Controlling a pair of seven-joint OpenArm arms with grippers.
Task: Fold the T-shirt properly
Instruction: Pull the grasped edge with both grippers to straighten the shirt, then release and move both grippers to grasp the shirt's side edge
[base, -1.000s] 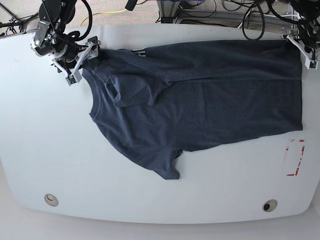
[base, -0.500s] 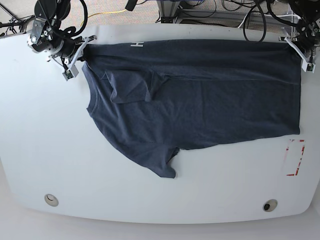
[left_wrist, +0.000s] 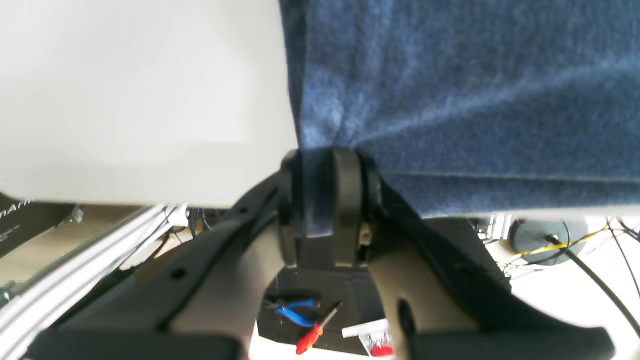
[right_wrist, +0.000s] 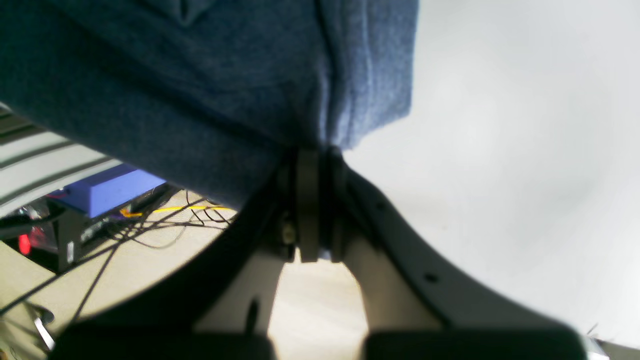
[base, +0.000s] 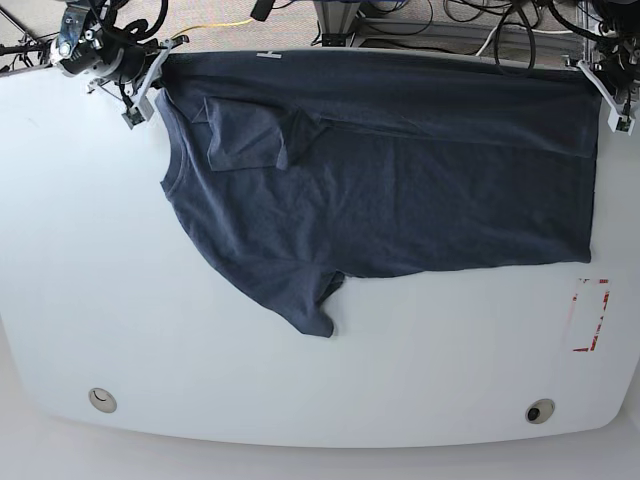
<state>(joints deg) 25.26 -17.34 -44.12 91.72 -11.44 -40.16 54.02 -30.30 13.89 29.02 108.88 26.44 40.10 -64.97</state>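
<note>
Both grippers I see pinching the navy T-shirt (base: 400, 170) at the table's (base: 90, 300) far edge: the left gripper (left_wrist: 325, 200) clamps a bottom hem corner, the right gripper (right_wrist: 312, 200) a shoulder corner. Between them the shirt's far part hangs stretched above the table, one sleeve (base: 305, 300) pointing toward me.

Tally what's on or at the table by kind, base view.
T-shirt: 1
Grippers: 2, the left gripper and the right gripper, each shut on the shirt
Round table fittings: 2, and
Red-and-white marker: 1
Total: 6
</note>
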